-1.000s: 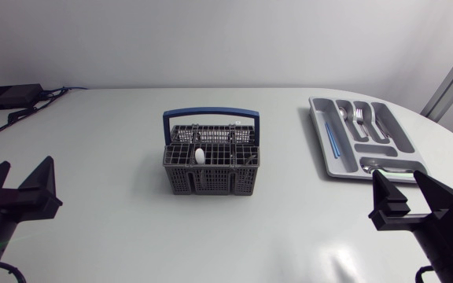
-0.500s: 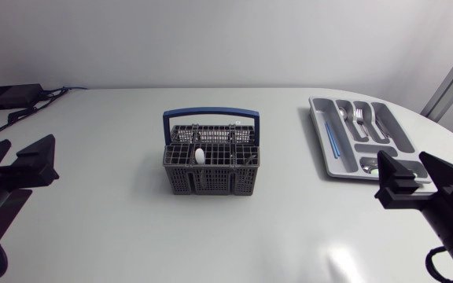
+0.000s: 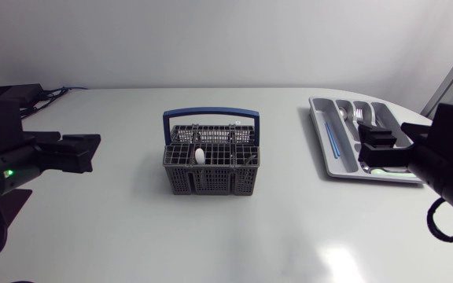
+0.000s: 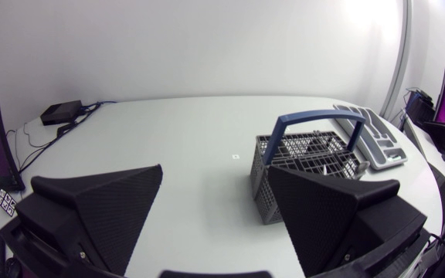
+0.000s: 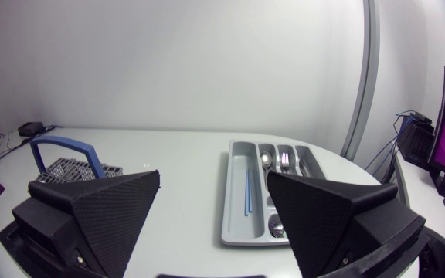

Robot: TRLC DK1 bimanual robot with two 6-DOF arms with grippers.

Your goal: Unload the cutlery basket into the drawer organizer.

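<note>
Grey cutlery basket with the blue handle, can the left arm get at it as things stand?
Probably yes. The left gripper is open and faces the grey cutlery basket, with only bare white table between them.

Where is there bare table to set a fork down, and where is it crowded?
Bare table lies between the cutlery basket and the drawer organizer, between the left end effector and the basket, and in front of the basket. Crowded: the organizer's near end, by the right end effector.

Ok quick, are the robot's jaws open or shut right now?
Left gripper: jaws open, holding nothing.
Right gripper: jaws open, holding nothing.
</note>
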